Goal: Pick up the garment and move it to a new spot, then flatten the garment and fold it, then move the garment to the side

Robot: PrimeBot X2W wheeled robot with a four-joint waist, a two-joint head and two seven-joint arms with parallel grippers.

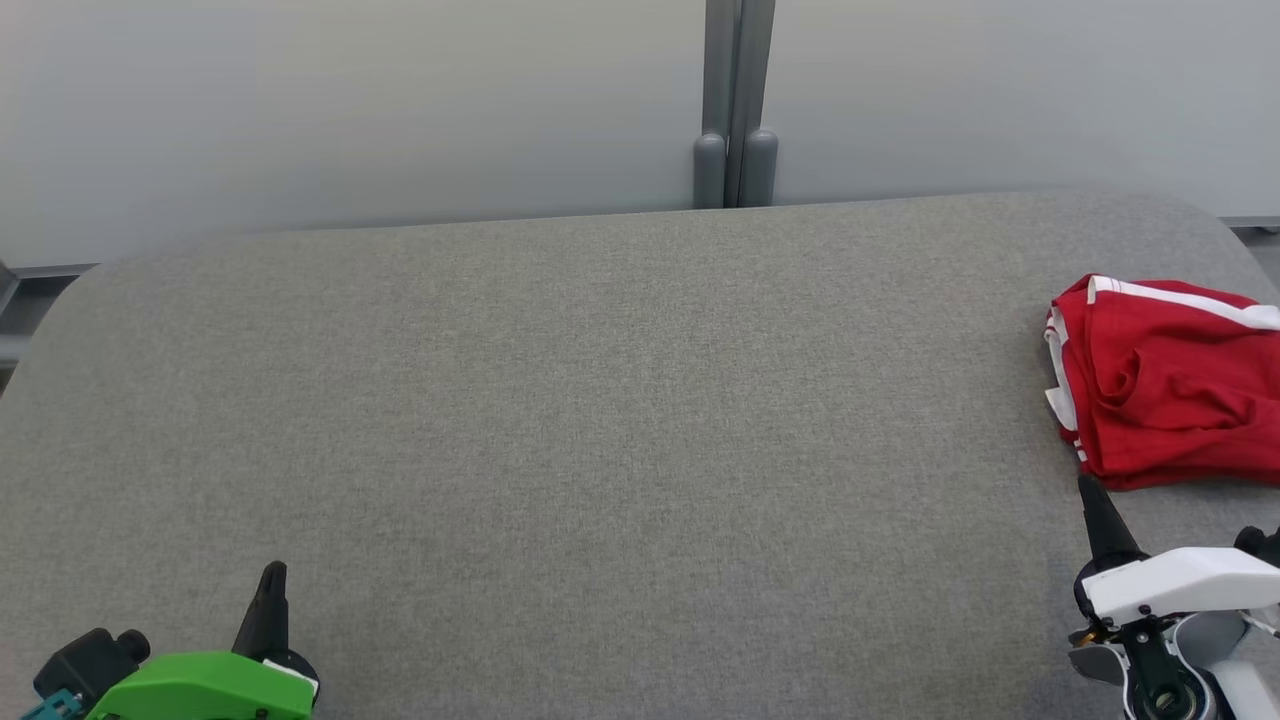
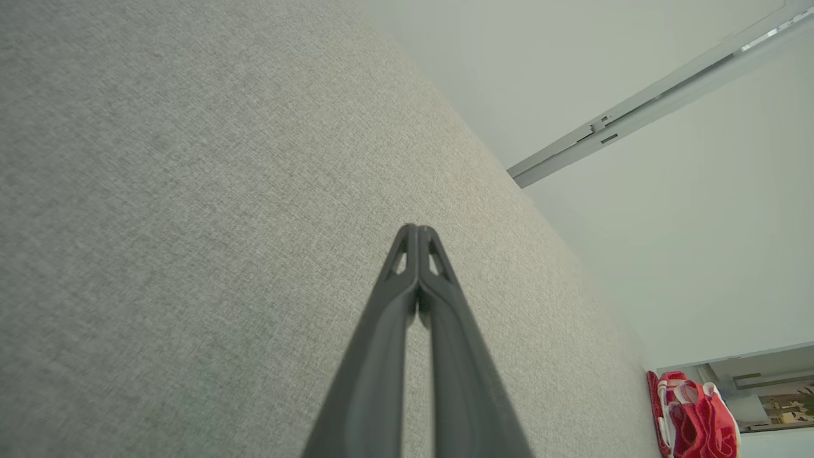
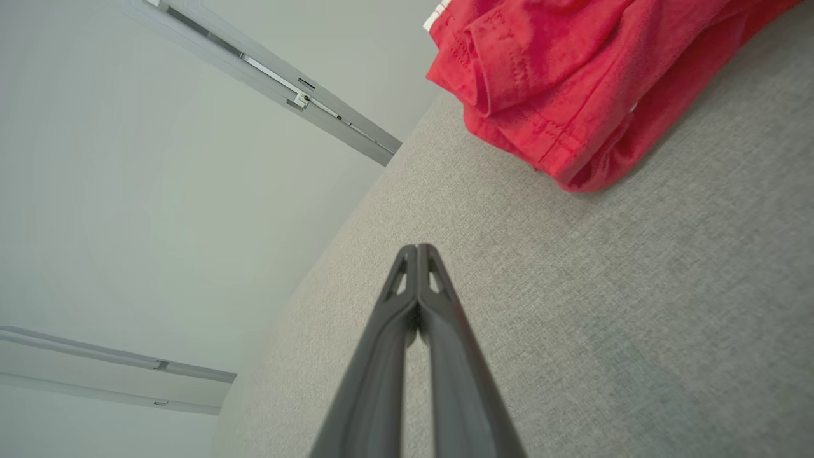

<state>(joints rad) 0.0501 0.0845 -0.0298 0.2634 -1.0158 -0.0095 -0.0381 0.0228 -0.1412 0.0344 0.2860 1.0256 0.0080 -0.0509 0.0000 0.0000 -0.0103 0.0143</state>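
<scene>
The garment (image 1: 1165,385) is red cloth with white stripes, lying folded in a compact pile at the far right of the grey table (image 1: 600,400). It also appears as the garment (image 3: 572,70) just ahead of my right gripper (image 3: 417,247), and small at the garment (image 2: 696,416) in the left wrist view. My right gripper (image 1: 1087,484) is shut and empty, its tip just short of the pile's near edge. At the lower left, my left gripper (image 1: 273,570) is shut on nothing, far from the cloth; its fingers (image 2: 417,228) press together.
Pale wall panels with a grey post (image 1: 735,110) rise behind the table's back edge. The table's corners are rounded, and the garment lies close to the right edge.
</scene>
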